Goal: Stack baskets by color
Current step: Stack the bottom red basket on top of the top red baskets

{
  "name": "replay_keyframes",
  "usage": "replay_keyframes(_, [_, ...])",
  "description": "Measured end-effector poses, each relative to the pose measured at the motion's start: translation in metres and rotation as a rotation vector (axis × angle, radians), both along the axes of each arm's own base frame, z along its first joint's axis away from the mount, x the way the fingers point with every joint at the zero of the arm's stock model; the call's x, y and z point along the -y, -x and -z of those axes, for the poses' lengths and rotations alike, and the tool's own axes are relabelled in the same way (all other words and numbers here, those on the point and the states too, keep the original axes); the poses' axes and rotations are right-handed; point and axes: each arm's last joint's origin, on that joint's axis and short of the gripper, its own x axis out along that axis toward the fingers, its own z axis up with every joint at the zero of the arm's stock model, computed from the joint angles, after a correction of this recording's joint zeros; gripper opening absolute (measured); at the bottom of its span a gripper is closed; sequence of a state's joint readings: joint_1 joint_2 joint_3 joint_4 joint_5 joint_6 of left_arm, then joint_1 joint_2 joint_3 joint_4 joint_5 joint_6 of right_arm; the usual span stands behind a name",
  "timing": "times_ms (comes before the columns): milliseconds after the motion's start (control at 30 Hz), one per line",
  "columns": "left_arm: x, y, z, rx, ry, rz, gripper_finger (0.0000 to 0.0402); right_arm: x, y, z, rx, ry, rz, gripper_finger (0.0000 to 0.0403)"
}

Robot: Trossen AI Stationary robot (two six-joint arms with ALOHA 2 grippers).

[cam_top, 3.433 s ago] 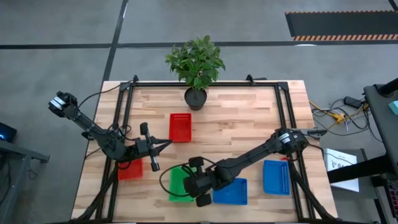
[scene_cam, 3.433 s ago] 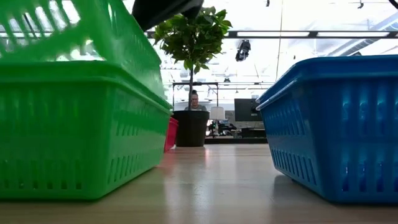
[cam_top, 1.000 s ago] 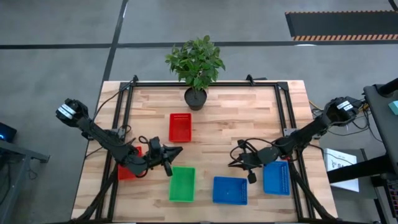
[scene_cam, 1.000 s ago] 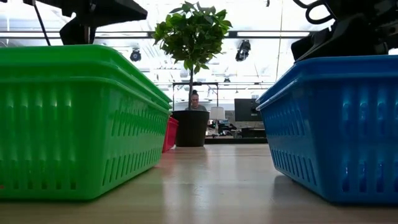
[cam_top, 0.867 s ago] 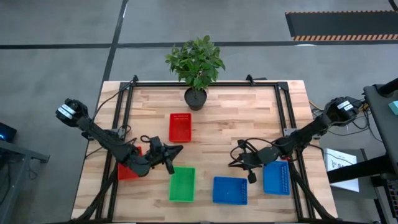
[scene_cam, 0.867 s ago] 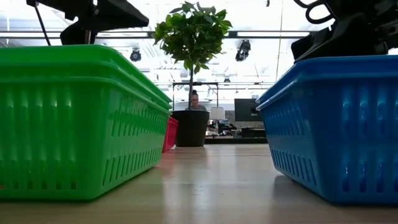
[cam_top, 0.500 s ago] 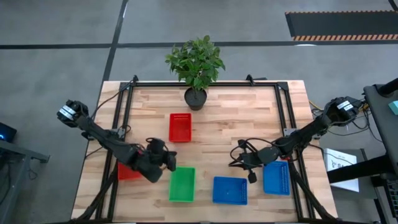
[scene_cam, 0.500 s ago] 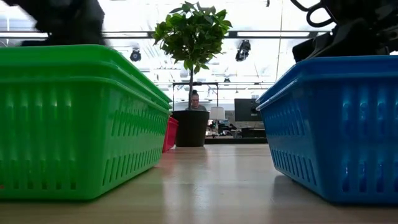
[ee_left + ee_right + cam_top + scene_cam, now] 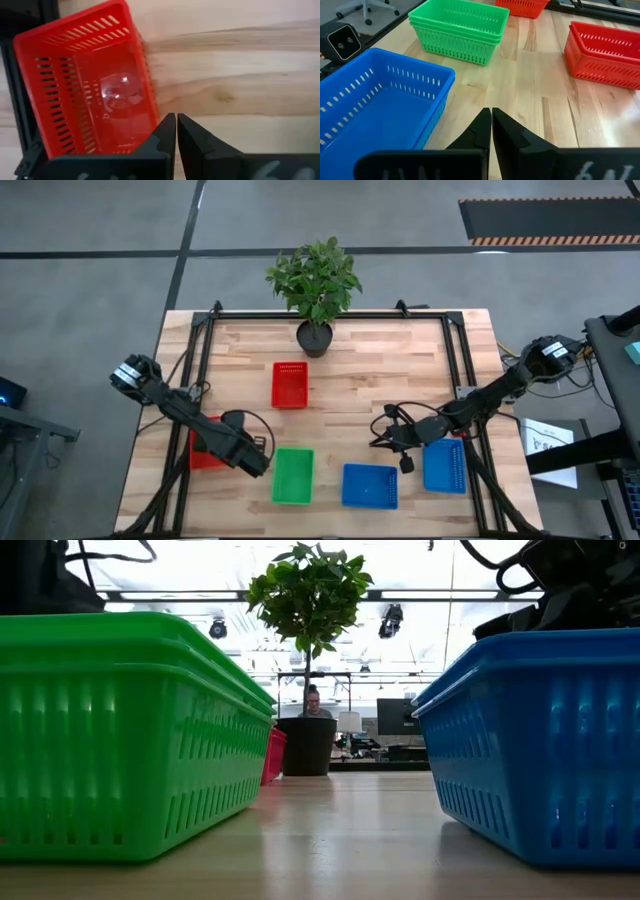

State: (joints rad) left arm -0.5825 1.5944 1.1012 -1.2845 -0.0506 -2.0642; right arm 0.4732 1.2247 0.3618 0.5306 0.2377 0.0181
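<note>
At the worktop's (image 9: pixel 400 375) left front, the left claw (image 9: pixel 176 131) has swung from the green stack (image 9: pixel 293 476) to hover, fingers together and empty, over the red basket (image 9: pixel 85 85). The right claw (image 9: pixel 491 125) waits pinched together beside the blue baskets (image 9: pixel 370 486). Reds look next.

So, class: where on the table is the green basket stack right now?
In the high view, the green basket stack sits near the front edge, left of centre, between the left-side red basket and a blue basket.
</note>
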Motion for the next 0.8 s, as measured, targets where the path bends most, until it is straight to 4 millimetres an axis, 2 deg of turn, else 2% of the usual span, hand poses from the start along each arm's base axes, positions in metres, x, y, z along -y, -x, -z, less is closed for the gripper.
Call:
replay_keyframes(433, [-0.001,0.006,0.005,-0.023,-0.007,-0.011,0.0008,0.000,0.000,0.000,0.001,-0.001,0.000,0.0009])
replay_keyframes(533, [0.003,0.009,0.004,-0.019,-0.002,0.007,0.0036,0.000,0.000,0.000,-0.001,-0.007,0.003,0.0009])
replay_keyframes(700, [0.012,0.014,0.000,-0.016,0.043,0.042,0.0106,0.000,0.000,0.000,-0.001,-0.008,0.003,0.0009])
replay_keyframes(800, [0.018,0.016,0.000,-0.026,0.080,0.148,0.0144,0.000,0.000,0.000,-0.002,-0.008,0.003,0.0009])
